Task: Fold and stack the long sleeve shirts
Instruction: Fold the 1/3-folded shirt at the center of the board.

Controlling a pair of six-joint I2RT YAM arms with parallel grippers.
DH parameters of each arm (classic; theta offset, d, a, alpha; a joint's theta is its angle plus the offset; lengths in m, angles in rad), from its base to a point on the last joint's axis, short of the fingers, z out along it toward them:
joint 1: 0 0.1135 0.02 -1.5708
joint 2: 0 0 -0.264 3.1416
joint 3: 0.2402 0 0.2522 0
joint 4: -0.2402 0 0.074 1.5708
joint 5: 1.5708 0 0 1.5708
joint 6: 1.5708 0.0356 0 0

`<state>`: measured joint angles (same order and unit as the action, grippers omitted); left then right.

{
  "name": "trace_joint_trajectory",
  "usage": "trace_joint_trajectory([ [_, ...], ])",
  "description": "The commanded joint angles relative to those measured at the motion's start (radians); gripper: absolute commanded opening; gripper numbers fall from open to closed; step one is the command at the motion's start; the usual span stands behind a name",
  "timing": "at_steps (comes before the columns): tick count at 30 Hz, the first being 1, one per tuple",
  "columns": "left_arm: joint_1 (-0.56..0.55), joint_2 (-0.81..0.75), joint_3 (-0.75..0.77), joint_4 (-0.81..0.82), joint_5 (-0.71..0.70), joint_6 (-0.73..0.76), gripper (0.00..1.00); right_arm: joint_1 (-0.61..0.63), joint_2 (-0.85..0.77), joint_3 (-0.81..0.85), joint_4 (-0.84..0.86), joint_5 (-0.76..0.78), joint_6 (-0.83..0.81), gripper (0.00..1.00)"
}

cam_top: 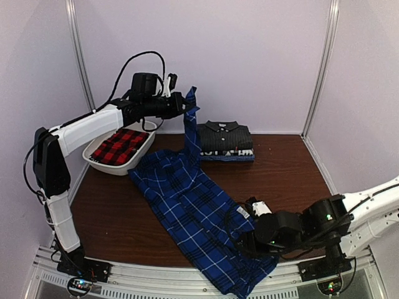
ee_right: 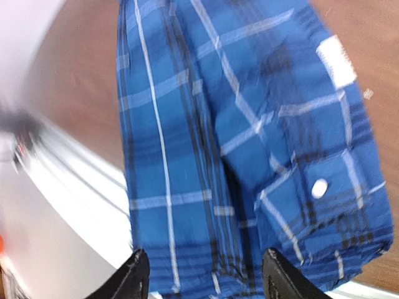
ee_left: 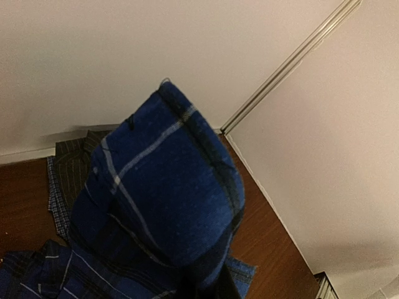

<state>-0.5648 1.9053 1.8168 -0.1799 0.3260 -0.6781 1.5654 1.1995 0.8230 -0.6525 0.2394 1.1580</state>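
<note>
While the left arm stands raised at the back left, the left gripper (cam_top: 181, 106) is closed tight on one end of the blue plaid shirt (cam_top: 193, 205), pinching it well above the table (cam_top: 287, 168). Left wrist view: cloth drapes over the fingers and hides them, so blue fabric with thin white lines fills the centre of the frame.

Below that arm sits the white tub (cam_top: 144, 148), with the red-and-black plaid shirt (cam_top: 120, 147) lying inside it.

From the pinch a narrow strip of the blue shirt hangs down. The body then spreads flat diagonally across the table, from beside the tub to the near edge, where its lower end hangs over the rail (cam_top: 156, 277).

Back centre, just right of the hanging strip: the charcoal striped shirt (cam_top: 225, 135), folded, collar toward the back wall. It sits on another folded cloth (cam_top: 228, 157) with a blue-checked edge; can't tell what that piece is.

Right side: the right gripper (cam_top: 249, 240) is low over the near end of the blue shirt. Right wrist view shows its fingers (ee_right: 136, 274) spread wide, plaid cloth below them, nothing clamped. A white label (ee_right: 336, 62) and a white button (ee_right: 319, 187) show on that part of the shirt.
</note>
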Motion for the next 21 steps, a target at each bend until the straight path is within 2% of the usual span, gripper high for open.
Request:
trace_joint_trajectory([
  [1,-0.061,-0.047,-0.077,0.047,0.006,0.057,0.0,-0.139,-0.09,0.073,0.024,0.131,-0.169,0.68],
  [4,-0.096,-0.07,-0.164,0.061,-0.011,0.059,0.0,-0.284,-0.126,0.121,0.122,0.111,-0.301,0.74],
  [7,-0.128,-0.097,-0.247,0.083,-0.029,0.054,0.0,-0.468,-0.118,0.151,0.234,-0.002,-0.421,0.79],
  [13,-0.188,-0.143,-0.408,0.147,-0.049,0.051,0.0,-0.727,0.05,0.22,0.403,-0.266,-0.533,0.82],
  [16,-0.203,-0.152,-0.471,0.172,-0.043,0.043,0.0,-0.802,0.14,0.241,0.542,-0.418,-0.514,0.86],
  [21,-0.213,-0.155,-0.53,0.24,-0.014,0.039,0.0,-0.827,0.269,0.286,0.692,-0.506,-0.464,0.91],
])
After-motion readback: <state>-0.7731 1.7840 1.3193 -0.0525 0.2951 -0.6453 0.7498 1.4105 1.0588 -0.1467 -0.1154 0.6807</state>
